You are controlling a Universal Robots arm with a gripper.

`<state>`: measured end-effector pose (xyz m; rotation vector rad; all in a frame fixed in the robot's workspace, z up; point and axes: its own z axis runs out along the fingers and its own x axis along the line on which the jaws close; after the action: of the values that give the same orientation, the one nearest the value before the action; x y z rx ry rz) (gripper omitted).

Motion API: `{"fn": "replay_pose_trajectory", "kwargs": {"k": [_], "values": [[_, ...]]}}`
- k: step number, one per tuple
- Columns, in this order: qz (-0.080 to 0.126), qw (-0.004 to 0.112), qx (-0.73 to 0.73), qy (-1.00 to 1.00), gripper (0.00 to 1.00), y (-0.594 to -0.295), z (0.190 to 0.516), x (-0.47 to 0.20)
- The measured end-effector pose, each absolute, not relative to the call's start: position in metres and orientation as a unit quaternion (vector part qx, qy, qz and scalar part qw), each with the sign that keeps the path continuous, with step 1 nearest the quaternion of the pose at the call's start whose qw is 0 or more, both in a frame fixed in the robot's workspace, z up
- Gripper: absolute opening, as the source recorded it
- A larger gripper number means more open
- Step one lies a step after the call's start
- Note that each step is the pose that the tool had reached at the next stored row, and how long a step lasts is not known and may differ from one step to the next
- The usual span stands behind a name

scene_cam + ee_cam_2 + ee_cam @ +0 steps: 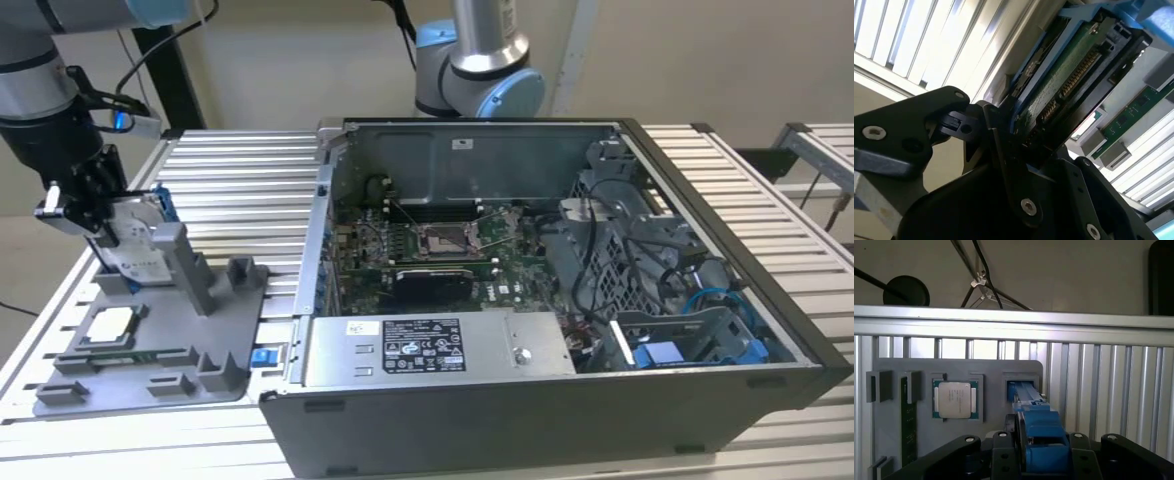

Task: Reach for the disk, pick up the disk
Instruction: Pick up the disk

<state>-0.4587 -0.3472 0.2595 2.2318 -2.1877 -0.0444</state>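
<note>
- A grey fixture tray (200, 335) lies on the slatted aluminium table (240, 190) at the exterior view's left, beside an open computer case (534, 420).
- In the tray, a square silver processor chip (114, 325) (956, 399) sits in a recess, and a green memory stick (120, 356) (908, 425) lies just beside it.
- A tall grey post (180, 260) of the tray rises right next to the disk, on the case side.
- Inside the case, a grey labelled power-supply box (441, 345) runs along the near wall. A second arm's base (474, 60) stands behind the case.
- The disk (134, 245) stands on edge at the far end of the tray, well apart from the case.
- The gripper (96, 222) comes down on the disk from above, and its black fingers (1004, 455) are closed against the disk's two sides, holding it.
- Whether the disk's lower edge is seated in its slot or just clear of it is hard to tell.
- In the second wrist view the disk (1064, 85) shows a green circuit board with a row of connector pins, framed by a blue rail.
- In the first wrist view the disk's blue plastic rail (1040, 432) fills the gap between the fingers.
- In the exterior view its face is silver-grey with a white label.
</note>
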Motion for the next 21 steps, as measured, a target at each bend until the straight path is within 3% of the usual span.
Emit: {"fn": "replay_pose_trajectory", "kwargs": {"k": [21], "values": [[-0.014,0.008,0.714,-0.7,0.0,-0.347,0.275,-0.459]]}}
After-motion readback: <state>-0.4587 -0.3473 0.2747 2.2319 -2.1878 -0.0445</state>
